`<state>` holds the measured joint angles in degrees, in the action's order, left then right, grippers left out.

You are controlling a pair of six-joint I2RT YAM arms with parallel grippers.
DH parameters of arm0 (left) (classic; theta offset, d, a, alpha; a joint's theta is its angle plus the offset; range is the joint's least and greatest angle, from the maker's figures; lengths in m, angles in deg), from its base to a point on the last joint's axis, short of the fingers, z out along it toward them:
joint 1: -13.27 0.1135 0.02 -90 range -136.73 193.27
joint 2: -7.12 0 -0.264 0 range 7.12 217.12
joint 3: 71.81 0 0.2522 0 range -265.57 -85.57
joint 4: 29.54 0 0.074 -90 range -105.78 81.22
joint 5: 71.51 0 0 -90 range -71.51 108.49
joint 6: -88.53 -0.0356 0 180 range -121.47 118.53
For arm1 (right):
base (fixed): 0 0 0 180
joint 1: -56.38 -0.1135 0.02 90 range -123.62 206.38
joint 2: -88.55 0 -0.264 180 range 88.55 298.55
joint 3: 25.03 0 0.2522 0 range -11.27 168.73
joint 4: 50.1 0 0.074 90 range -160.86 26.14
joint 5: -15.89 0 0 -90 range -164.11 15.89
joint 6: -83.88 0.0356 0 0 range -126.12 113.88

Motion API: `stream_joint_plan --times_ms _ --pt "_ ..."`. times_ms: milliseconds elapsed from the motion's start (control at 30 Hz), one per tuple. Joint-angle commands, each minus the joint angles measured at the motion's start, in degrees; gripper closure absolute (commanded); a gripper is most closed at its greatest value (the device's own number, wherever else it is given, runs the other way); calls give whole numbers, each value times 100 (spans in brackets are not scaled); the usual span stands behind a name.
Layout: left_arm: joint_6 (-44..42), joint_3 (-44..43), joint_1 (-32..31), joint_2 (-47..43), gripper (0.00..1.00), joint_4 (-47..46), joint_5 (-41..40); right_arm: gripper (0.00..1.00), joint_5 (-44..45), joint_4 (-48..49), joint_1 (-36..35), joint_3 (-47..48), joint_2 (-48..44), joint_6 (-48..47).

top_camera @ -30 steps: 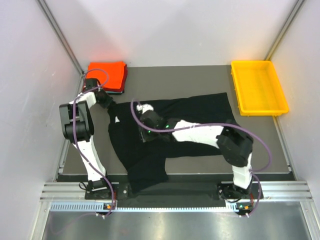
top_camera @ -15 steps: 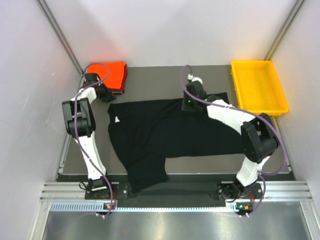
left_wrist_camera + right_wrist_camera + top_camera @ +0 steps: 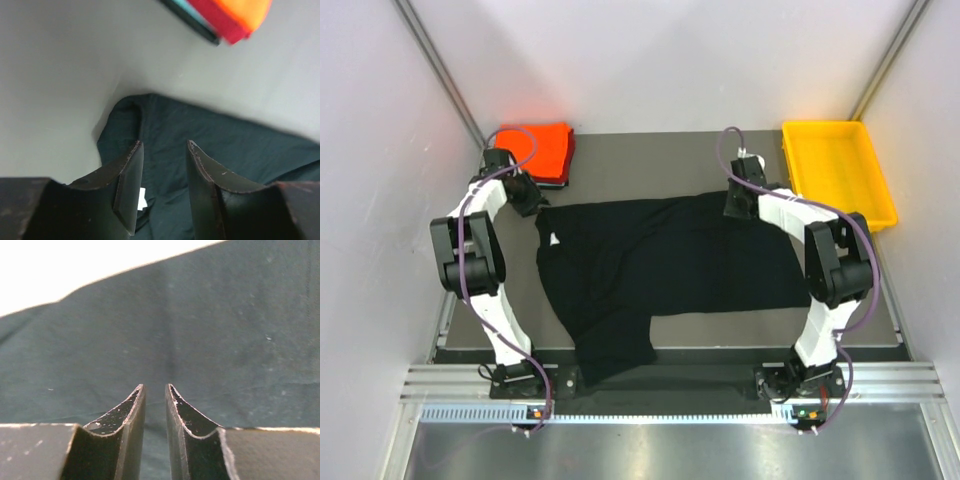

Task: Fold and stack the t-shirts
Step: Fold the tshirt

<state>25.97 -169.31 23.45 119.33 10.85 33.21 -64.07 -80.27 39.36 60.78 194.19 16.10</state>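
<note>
Since the earlier frame the right arm has swung from the middle of the black t-shirt to its far right corner, and the cloth lies spread about as before.

One black t-shirt lies flat on the table, with one part reaching toward the near edge. Its white neck label is too small to read.

Right gripper: over the cloth, jaws a narrow slit apart. Whether they nip the cloth cannot be told.

Left gripper: jaws spread and empty, over the far left corner.

Just beyond it, one folded orange t-shirt lies on a red, a teal and a dark one. One yellow tray sits at the far right.
</note>
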Motion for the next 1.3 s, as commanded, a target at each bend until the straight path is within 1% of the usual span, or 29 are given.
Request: stream_joint_plan --times_ms 0,200,300,433,467,533,567,600,800,900,1033,1267 --pt "-388 192 -77 -50 55 0 49 76 -28 -12 207 239 -26 -341" --pt "-450 315 -112 152 56 -44 -285 75 -239 -21 576 108 -35 -569" --pt "-441 236 -121 302 59 -35 -417 75 -266 -12 673 55 0 -639" --pt "-406 -1 -112 530 74 -1 -759 75 -240 -3 866 28 79 -613" --pt "-406 -62 -121 679 82 26 -795 75 -205 -3 928 37 105 -613" --pt "-415 -281 -121 898 89 140 -865 76 -12 -21 963 72 201 -657" --pt "-441 -352 -121 969 95 158 -909 76 41 -29 998 81 237 -666" --pt "-441 -431 -112 1048 99 193 -962 76 146 -38 1016 116 281 -683" --pt "-450 -976 -112 1523 100 299 -980 78 612 -503 1209 318 676 -622" --pt "-441 -1073 -121 1655 100 290 -1006 79 954 -697 1253 388 747 -587" --pt "-441 -1135 -121 1761 100 299 -1129 80 982 -856 1385 415 835 -552" --pt "-406 -1241 -121 1744 100 360 -1279 81 1412 -900 1420 275 686 -455"
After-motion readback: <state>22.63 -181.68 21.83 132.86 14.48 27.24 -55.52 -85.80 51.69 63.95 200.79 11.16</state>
